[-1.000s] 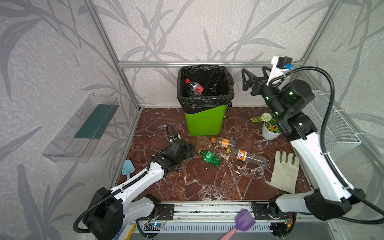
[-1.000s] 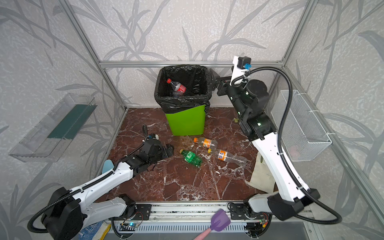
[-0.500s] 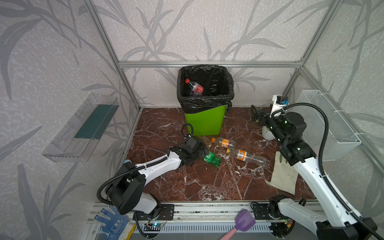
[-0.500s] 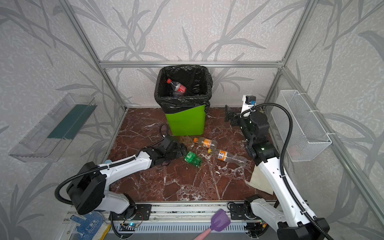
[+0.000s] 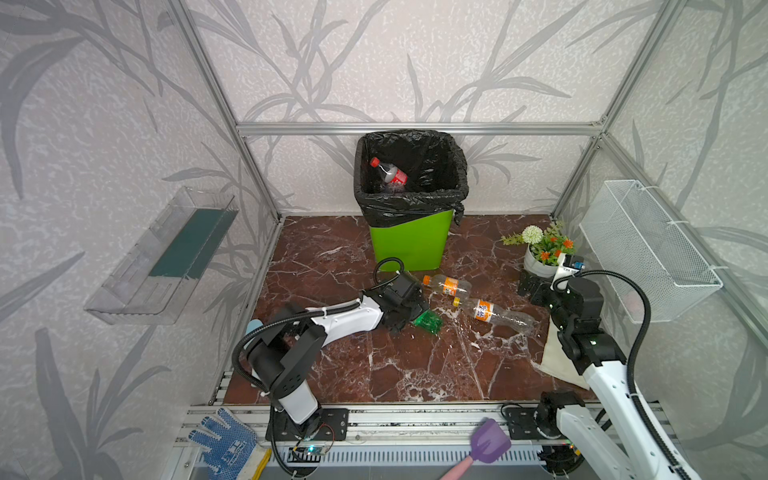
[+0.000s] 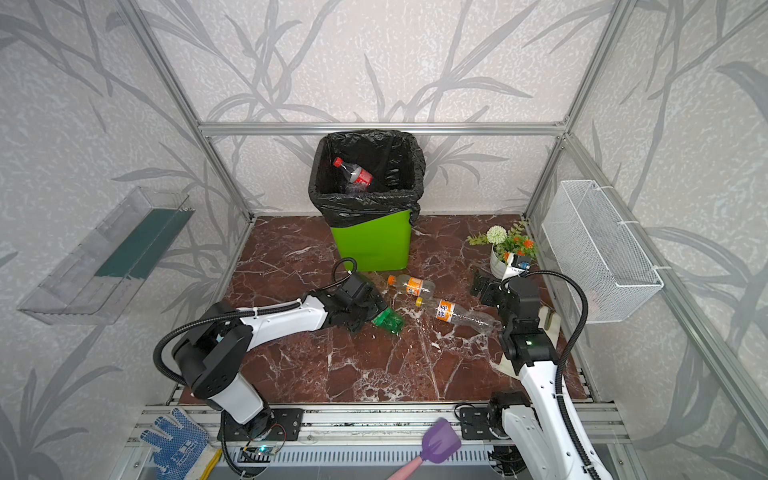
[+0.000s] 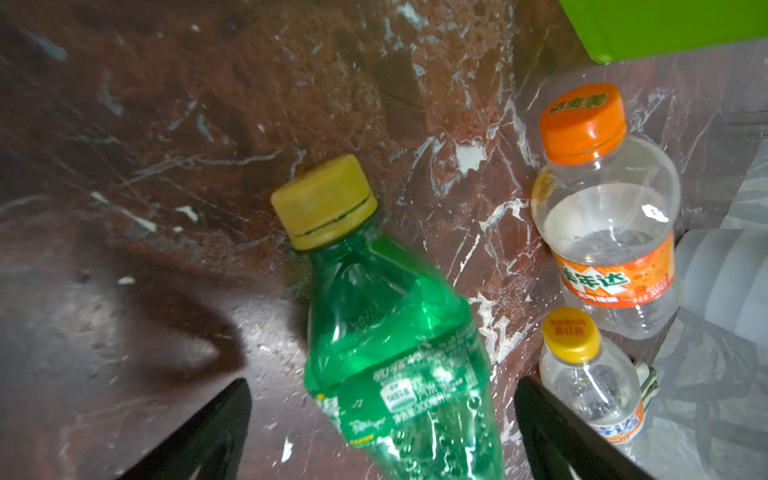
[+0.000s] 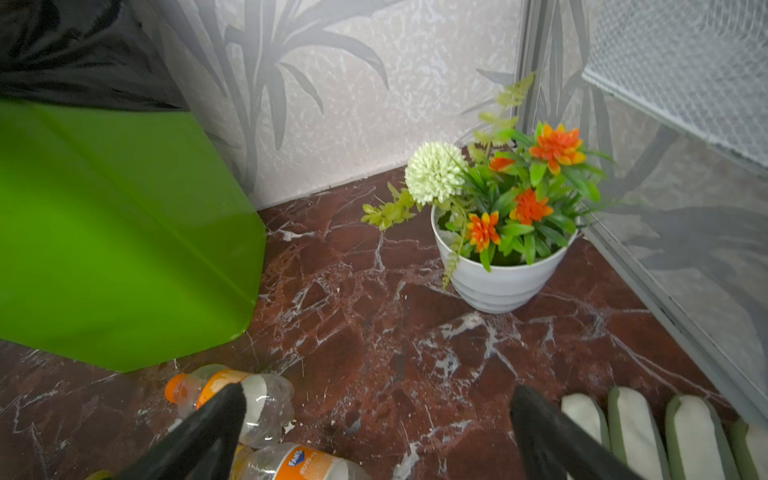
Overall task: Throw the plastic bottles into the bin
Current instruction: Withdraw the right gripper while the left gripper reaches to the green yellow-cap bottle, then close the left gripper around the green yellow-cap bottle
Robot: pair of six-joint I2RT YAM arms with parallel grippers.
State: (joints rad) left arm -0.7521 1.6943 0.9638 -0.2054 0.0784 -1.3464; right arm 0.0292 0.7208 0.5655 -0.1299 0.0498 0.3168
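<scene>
1. Jaws of my left pincer [image 7: 382,386] stand wide, the green bottle [image 7: 374,316] lying on the floor [image 7: 166,124] between them, yellow cap [image 7: 324,201] pointing ahead.
2. Just outside one finger lie an orange-capped bottle [image 7: 606,232] and a longer clear bottle [image 7: 590,386]; the bin [image 7: 665,25] stands beyond.
3. The green bottle is dented, translucent.
4. My right pincer [image 8: 378,397] gapes wide too, facing the flower pot [image 8: 498,282].

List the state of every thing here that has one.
bin: upright, bag-lined.
red-label bottle: inside bin, capped.
green bottle: lying down, capped, not gripped.
short orange-label bottle: lying, capped.
long orange-label bottle: lying, capped.
left gripper: open, astride green bottle.
right gripper: open, empty.
flower pot: upright.
</scene>
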